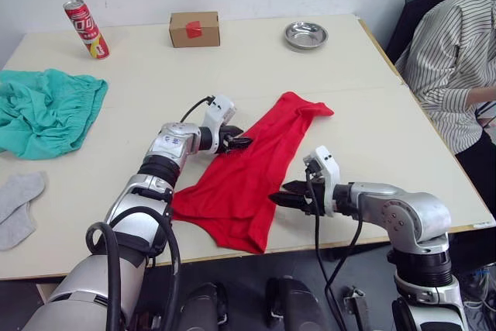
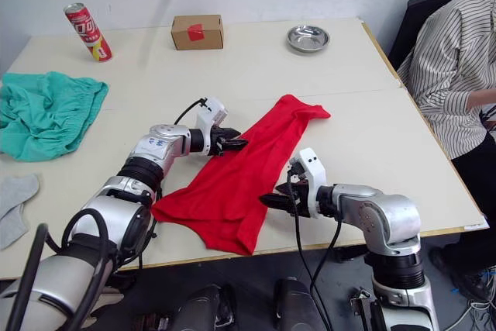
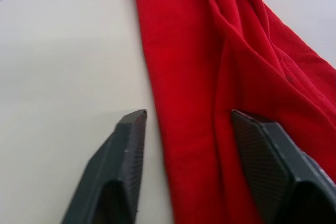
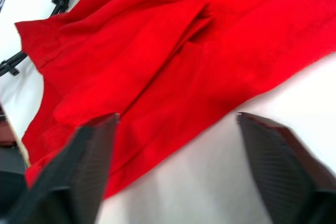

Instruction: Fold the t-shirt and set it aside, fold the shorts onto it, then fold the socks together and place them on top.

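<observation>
Two arms are reaching inward mid-frame, left pincer [image 1: 242,143] and right pincer [image 1: 280,196] both gaping, straddling opposite t-shirt [image 1: 246,176] edges

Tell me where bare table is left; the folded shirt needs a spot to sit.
Free: the wide stretch between the t-shirt and the cardboard box and steel bowl; also the table on the robot's right, toward the seated person. Crowded: the left edge, with the shorts and socks, and the middle front around both open grippers.
</observation>
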Tool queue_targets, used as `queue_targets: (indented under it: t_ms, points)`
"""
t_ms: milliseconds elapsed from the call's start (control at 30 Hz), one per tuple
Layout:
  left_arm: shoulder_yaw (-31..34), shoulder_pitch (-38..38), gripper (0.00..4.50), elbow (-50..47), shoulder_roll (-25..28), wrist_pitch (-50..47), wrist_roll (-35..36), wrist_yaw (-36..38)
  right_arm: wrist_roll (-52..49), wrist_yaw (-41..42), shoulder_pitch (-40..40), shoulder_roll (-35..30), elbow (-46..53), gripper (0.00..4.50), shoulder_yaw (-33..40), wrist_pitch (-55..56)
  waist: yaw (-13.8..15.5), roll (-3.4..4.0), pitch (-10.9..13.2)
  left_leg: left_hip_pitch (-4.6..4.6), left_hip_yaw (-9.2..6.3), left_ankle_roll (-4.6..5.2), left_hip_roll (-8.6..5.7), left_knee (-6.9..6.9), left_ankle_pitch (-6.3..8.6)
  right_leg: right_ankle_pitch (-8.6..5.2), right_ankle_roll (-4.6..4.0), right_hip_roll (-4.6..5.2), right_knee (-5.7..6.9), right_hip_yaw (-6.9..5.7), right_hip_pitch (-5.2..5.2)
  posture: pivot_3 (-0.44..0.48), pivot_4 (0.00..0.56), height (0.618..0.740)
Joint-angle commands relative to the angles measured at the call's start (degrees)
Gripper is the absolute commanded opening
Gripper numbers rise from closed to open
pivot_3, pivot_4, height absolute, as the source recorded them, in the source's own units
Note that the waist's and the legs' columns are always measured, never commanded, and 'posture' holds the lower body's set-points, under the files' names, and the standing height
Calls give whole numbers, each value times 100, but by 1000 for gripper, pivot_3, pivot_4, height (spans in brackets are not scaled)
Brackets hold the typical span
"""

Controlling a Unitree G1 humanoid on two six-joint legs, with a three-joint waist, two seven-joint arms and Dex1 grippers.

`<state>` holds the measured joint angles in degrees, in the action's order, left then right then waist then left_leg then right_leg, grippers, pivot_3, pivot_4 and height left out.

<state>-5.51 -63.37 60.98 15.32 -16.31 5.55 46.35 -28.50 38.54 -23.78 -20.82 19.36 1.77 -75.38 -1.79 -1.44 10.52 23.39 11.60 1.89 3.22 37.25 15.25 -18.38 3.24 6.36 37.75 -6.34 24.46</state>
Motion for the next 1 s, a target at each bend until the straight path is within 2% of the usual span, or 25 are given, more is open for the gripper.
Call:
queue_targets:
  t_ms: [33, 167, 233, 433, 767, 867, 1000]
  points:
    - [141, 40, 1390, -43, -52, -169, 31, 31, -189, -59, 46, 85, -87, 2236, -172, 11, 1, 0, 0, 0, 0, 0, 0, 0, 0, 0, 0, 0, 0, 0, 0, 0, 150, 740]
    - [367, 181, 40, -197, -48, -264, 117, -68, -283, -73, 26, 39, -124, 795, -203, 46, -2, 0, 0, 0, 0, 0, 0, 0, 0, 0, 0, 0, 0, 0, 0, 0, 150, 740]
    - [508, 273, 0, -320, -40, -327, 191, -161, -319, -75, 1, 8, -155, 80, -213, 65, -3, 0, 0, 1, 0, 0, 0, 0, 0, 0, 0, 0, 0, 0, 1, 0, 150, 740]
    - [1162, 921, 0, -1292, 89, -400, 557, -749, -334, -19, -298, -93, -546, 9, -187, 304, -46, -1, 1, 0, 0, 0, 1, 1, 0, 0, 0, 0, 4, 2, 1, 0, 150, 740]
    - [2065, 2590, 0, -4008, 373, -1217, 1092, -1876, -9, 275, -1302, -165, -2095, 9, -544, 1370, -120, -2, 1, 0, 1, 0, 1, -1, -3, 0, 1, 1, 6, 3, 0, 0, 150, 740]
    - [2226, 3045, 0, -4679, 429, -1426, 1272, -2001, 118, 434, -1617, -68, -2617, 9, -729, 1670, -124, -2, 1, 1, 2, 0, 1, -1, -3, 1, 1, 1, 6, 3, 0, 0, 150, 740]
    - [2159, 3372, 0, -5060, 644, -1446, 1202, -2009, 212, 659, -1860, -48, -2981, 9, -904, 1850, -119, -2, 1, 0, 2, -1, 1, -1, -3, 1, 1, 1, 6, 3, -1, 0, 150, 740]
